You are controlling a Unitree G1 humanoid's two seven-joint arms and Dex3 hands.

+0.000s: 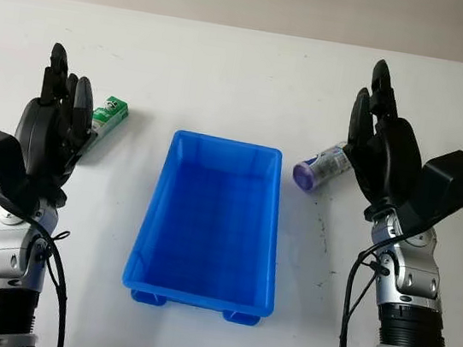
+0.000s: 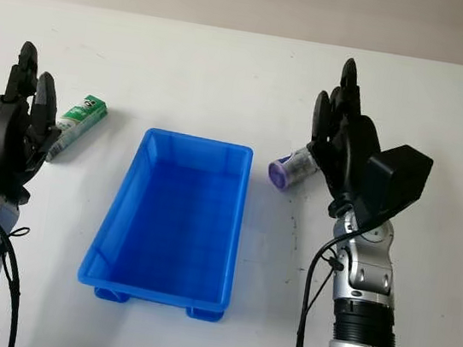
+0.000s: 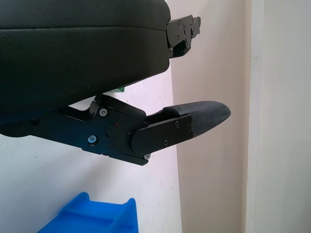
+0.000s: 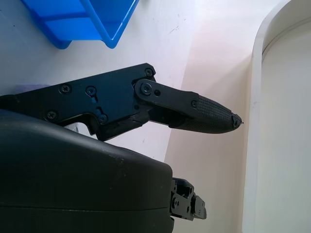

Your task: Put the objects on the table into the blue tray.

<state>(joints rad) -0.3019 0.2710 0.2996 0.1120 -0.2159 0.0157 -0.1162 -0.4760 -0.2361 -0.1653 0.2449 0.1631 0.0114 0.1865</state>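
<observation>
Both hands raised and holding nothing; tray still empty.
Blue tray (image 1: 212,222) sits between the hands; the left hand (image 1: 52,127) is open beside the green box (image 1: 106,117), the right hand (image 1: 377,147) open against the purple-capped bottle (image 1: 323,165), which I judge may roll away if nudged.

- green box (image 1: 106,118): white print on its side, too small to read
- purple-capped bottle (image 1: 322,166): label on it, not legible
- blue tray (image 1: 201,283): no markings
- no readable text anywhere
</observation>
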